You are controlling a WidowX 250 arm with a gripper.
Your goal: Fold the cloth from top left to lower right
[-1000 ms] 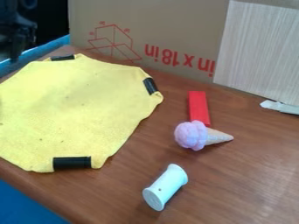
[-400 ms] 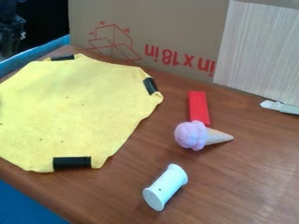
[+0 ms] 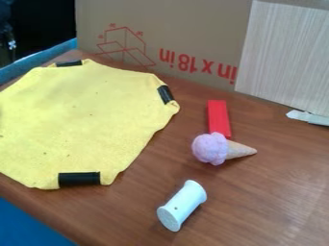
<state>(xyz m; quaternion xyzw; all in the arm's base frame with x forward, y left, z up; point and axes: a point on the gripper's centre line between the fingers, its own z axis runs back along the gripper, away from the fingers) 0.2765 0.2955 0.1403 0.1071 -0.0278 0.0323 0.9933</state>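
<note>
1 red block (image 3: pixel 219 118) is placed flat on the brown wooden table (image 3: pixel 257 206), right of center. 1 toy ice cream cone (image 3: pixel 210 148) is laid on its side at the block's near end, pink-purple scoop to the left, tan cone pointed right. 1 white spool (image 3: pixel 182 205), ends flared, is laid on its side nearer the camera, tilted diagonally, apart from the cone. Behind, 1 cardboard panel (image 3: pixel 186 29) is stood upright, marked with red print and a red line drawing of a box. Its right part is overlapped by 1 pale wood-grain board (image 3: pixel 286 57). 1 whitish object (image 3: pixel 308 117), cut off by the right edge, is seen by the board's foot. Blue surfaces are seen at lower left and upper left, past the table edge.
</note>
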